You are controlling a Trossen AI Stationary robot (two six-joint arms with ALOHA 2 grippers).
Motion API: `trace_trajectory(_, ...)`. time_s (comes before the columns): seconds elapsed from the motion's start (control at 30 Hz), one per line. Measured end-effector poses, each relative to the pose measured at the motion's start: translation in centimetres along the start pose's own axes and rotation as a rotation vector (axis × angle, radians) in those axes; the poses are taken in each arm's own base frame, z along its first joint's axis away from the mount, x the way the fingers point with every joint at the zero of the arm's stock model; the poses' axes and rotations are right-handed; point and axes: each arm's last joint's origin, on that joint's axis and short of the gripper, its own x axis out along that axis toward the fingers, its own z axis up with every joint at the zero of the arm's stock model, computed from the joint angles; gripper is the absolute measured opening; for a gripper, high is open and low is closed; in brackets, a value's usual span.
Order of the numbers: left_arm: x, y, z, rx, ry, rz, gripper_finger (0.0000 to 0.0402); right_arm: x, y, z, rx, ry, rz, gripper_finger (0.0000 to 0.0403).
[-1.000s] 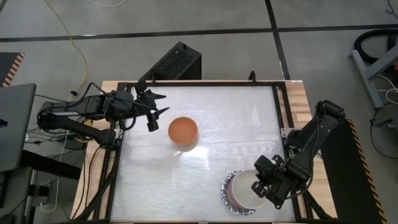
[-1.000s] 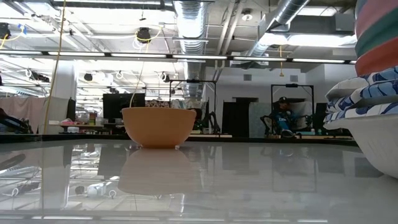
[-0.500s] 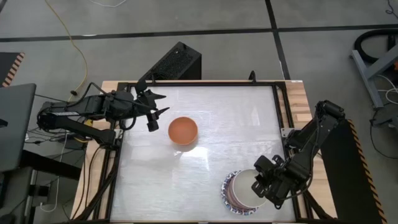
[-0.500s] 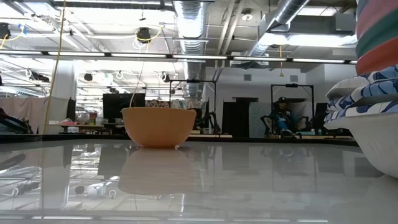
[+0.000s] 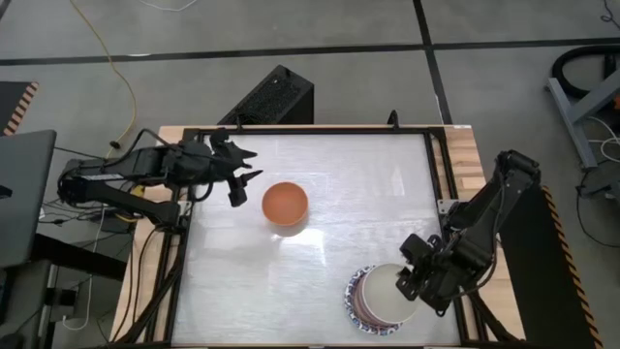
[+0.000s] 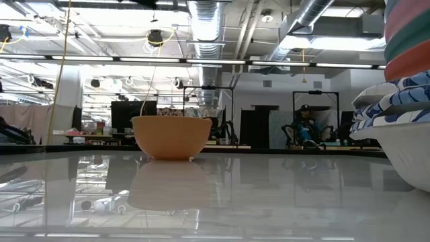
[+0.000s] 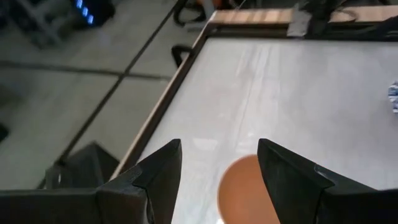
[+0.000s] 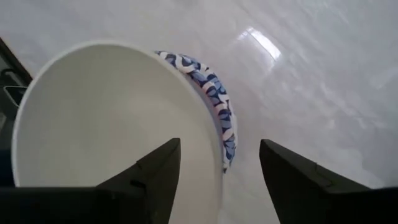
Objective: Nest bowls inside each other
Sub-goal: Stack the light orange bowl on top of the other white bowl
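Note:
An orange bowl (image 5: 285,204) (image 6: 172,136) stands alone on its base on the white table (image 5: 339,165), left of centre. A stack of nested bowls (image 5: 380,298) (image 6: 403,87) sits at the near right. Its top bowl is cream-white (image 8: 106,124), and a blue-and-white patterned rim (image 8: 217,109) shows beneath it. My right gripper (image 5: 411,285) (image 8: 221,180) hangs open over the stack's right side, one finger above the white bowl's inside and one beyond its rim, touching nothing. My left gripper (image 5: 250,167) (image 7: 219,162) hovers open at the table's left edge, pointing toward the orange bowl (image 7: 249,193).
A black frame (image 5: 438,174) borders the table. A dark box (image 5: 271,97) stands behind the far edge. Bare table lies between the orange bowl and the stack. In the low view the room behind holds desks, monitors and a seated person (image 6: 306,128).
My right gripper has risen a little and drawn slightly toward the far edge, off the stack's right rim. The white bowl stays nested on top of the stack. The orange bowl has not moved.

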Motion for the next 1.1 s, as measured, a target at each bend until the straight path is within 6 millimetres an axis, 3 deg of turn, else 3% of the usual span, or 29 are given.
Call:
trace_trajectory(0.27,0.8,2.0,-1.1,-0.175,0.112,0.035,0.0202,-2.3,-2.1,1.4,0.018,-0.074,0.035,0.024)
trace_trajectory(0.47,3.0,3.1,-1.9,-0.318,0.222,0.066,0.0202,-2.9,-3.6,2.8,0.042,-0.099,-0.027,0.024)
trace_trajectory(0.73,8.9,2.5,-3.7,-0.303,0.435,0.052,0.0202,-2.3,-3.9,4.0,0.039,-0.115,-0.096,0.024)
trace_trajectory(1.1,16.6,1.9,-8.0,-0.215,0.712,0.024,0.0202,-2.0,-3.9,4.4,0.045,-0.121,-0.111,0.024)
